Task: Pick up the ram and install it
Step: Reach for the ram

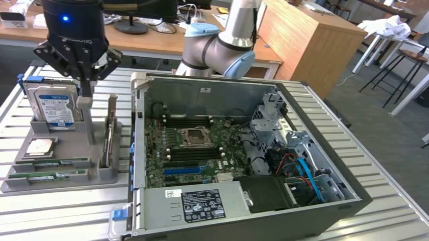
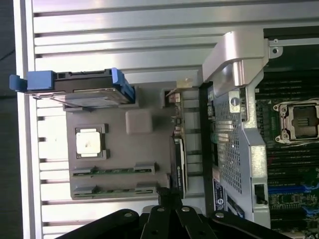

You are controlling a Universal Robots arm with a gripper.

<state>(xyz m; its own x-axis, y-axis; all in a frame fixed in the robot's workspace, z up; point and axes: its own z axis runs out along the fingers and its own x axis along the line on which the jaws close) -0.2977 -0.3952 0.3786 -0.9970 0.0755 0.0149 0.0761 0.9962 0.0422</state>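
While the arm hangs over the slatted metal table [image 1: 47, 221], its gripper [image 1: 85, 89] is pinched fully together with nothing between the fingers, poised above the grey parts tray [image 1: 67, 143] and touching none of it as far as I can see. From where I stand, it sits over the end of the tray where the hard drive [image 1: 55, 108] stands on edge in its blue-handled carrier, just above a short grey post [image 1: 84, 108] beside the drive. The ram lies further down the tray: the first ram stick [image 1: 60, 161] and the second ram stick [image 1: 48, 175] stand on edge, side by side, in their own grooves along the edge furthest from the drive, well apart from the fingers. Between them and the drive a processor chip [image 1: 40, 146] lies in a square recess. An expansion card [image 1: 109, 133] stands upright on the tray's side nearest the computer. To the exterior view's right the computer case [image 1: 348, 201] lies open, with the motherboard [image 1: 174, 165] showing its processor socket [image 1: 194, 135] flanked by dark memory slots [image 1: 191, 153]. The wrist camera looks down past the closed fingertips onto both sticks, the chip and the drive
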